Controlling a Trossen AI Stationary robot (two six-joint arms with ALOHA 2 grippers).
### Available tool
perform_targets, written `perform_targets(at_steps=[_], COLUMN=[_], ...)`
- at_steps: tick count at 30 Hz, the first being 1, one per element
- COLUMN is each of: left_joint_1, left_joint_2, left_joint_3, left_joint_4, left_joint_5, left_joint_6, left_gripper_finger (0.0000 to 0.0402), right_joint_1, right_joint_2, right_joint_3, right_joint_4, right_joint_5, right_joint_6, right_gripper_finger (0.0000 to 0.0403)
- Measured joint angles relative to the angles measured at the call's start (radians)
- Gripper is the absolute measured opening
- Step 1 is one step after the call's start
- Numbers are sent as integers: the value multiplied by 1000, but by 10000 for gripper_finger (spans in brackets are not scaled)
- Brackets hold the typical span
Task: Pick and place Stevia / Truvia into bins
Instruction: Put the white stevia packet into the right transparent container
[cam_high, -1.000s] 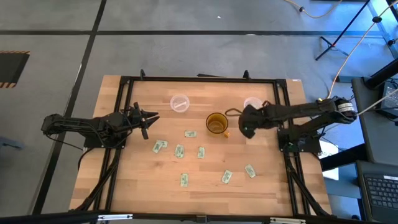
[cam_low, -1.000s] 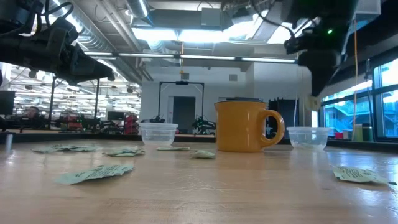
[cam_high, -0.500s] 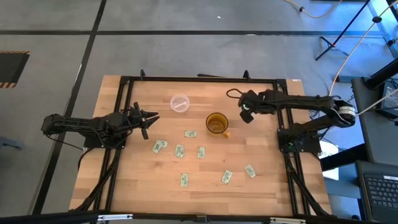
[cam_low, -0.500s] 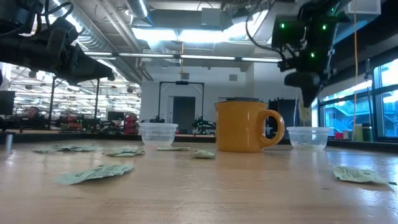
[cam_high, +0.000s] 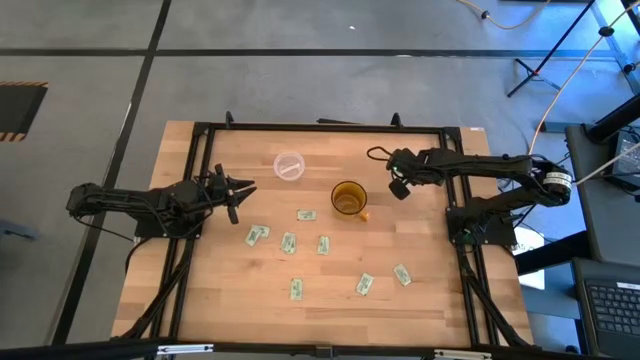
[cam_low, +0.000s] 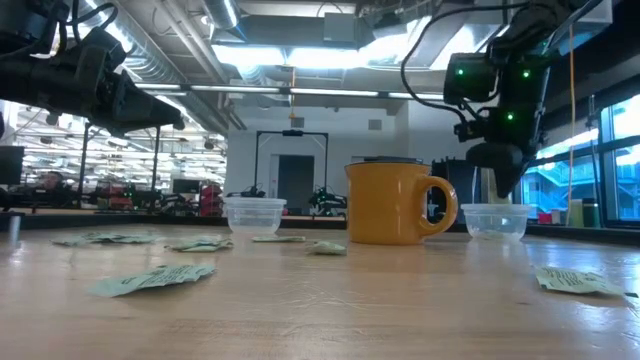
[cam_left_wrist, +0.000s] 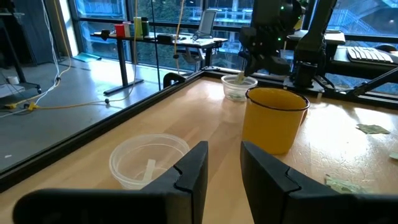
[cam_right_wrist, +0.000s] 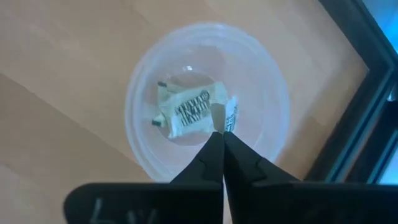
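Eight white-and-green Stevia packets (cam_high: 288, 242) lie flat and scattered on the front half of the table. One clear bin (cam_high: 289, 166) stands at the back left, holding one packet (cam_left_wrist: 149, 169). The other bin (cam_right_wrist: 205, 106) holds a crumpled packet (cam_right_wrist: 186, 111) flat on its bottom.

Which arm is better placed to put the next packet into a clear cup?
The right. Its gripper hangs directly over a clear cup, fingers shut on a packet. The left gripper is open and empty, beside the other cup.
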Motion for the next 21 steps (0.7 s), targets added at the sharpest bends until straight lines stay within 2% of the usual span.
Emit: perform_targets(at_steps=[10,21], left_joint_1=[0,0], left_joint_2=[0,0], left_joint_3=[0,0], left_joint_4=[0,0], left_joint_5=[0,0], left_joint_6=[0,0], left_gripper_finger=[88,88], right_joint_1=[0,0], right_joint_2=[0,0], right_joint_3=[0,0], right_joint_4=[35,35], right_joint_5=[0,0], right_joint_6=[2,0], right_gripper_finger=[24,27])
